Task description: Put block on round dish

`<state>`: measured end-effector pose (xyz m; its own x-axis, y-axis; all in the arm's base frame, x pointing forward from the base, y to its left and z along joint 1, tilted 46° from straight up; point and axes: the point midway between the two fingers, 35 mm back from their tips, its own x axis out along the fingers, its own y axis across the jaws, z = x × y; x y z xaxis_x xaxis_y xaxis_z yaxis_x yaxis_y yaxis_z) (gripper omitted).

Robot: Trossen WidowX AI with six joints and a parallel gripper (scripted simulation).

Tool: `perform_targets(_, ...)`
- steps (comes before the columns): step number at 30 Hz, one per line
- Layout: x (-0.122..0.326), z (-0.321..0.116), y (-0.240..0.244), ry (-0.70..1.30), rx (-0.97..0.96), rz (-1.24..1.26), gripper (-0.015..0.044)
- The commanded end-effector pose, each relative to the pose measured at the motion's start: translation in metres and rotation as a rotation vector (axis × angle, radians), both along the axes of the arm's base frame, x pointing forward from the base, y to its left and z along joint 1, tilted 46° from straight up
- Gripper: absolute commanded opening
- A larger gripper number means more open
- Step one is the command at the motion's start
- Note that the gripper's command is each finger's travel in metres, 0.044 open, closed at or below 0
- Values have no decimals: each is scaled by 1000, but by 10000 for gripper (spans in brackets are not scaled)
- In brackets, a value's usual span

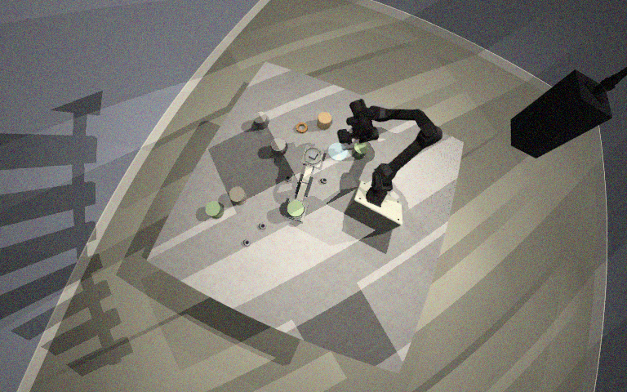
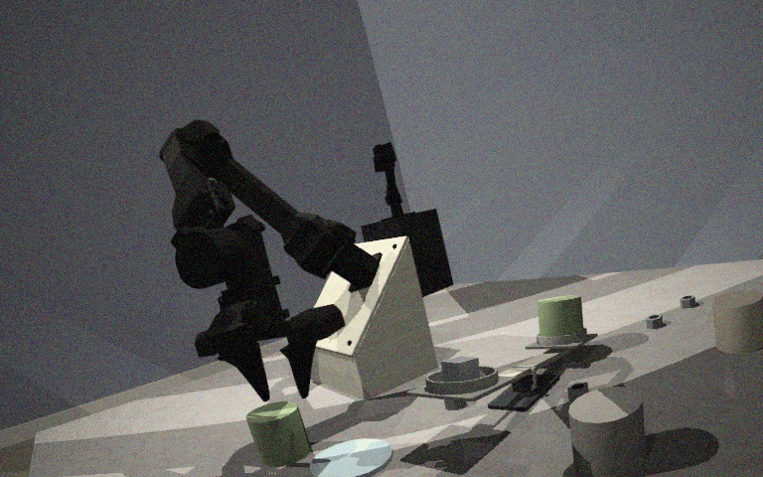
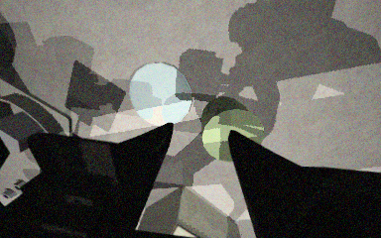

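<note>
A green cup (image 1: 360, 149) (image 2: 278, 435) (image 3: 218, 144) stands on the table close beside the pale blue round dish (image 1: 338, 151) (image 2: 351, 458) (image 3: 156, 89), not above it. My gripper (image 1: 354, 140) (image 2: 286, 397) (image 3: 200, 130) is open and empty, with its fingertips just above that cup's top. The grey block (image 1: 313, 156) (image 2: 460, 368) lies uncovered in the ring holder at one end of the balance (image 1: 307, 173) (image 2: 515, 372). The other green cup (image 1: 295, 208) (image 2: 559, 316) stands on the balance's opposite end. Nothing lies on the dish.
An orange cylinder (image 1: 324, 120) and an orange ring (image 1: 301, 124) lie beyond the dish. Grey cylinders (image 1: 279, 145) (image 2: 606, 435), a tan cylinder (image 1: 237, 194) (image 2: 738, 323) and another green cylinder (image 1: 213, 208) stand past the balance. Several small nuts (image 1: 262, 225) (image 2: 687, 301) lie around it.
</note>
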<state>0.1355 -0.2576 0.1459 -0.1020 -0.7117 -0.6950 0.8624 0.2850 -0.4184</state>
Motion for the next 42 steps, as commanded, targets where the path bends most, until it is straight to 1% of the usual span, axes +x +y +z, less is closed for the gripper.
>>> perform_targets(1,12,-3,2,104,26,100,260)
perform_targets(21,64,-22,21,573,139,581,260)
perform_targets(42,115,-46,53,1072,223,1090,260)
